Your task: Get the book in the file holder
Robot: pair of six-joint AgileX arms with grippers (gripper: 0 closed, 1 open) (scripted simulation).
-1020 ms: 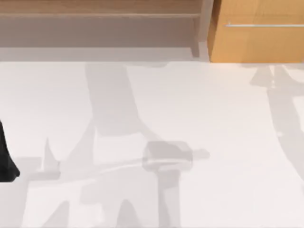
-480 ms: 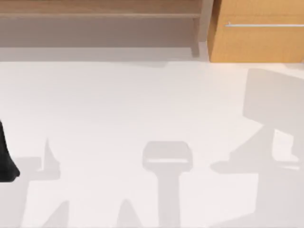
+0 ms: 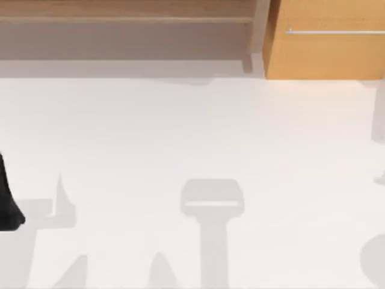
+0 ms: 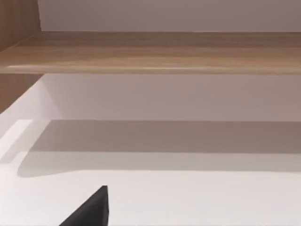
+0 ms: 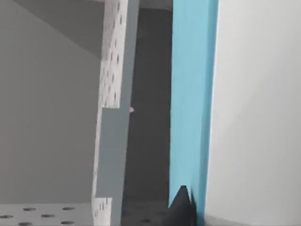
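While right fingers grip book beside file holder, left unclear.

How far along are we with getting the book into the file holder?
Done: the book stands upright beside a perforated divider of the file holder, seen from the right wrist. In hand: a dark fingertip sits at its blue edge. Left: release and retreat. The left arm is parked at the table's left.

book cut off by frame edges, left arm mostly out of frame
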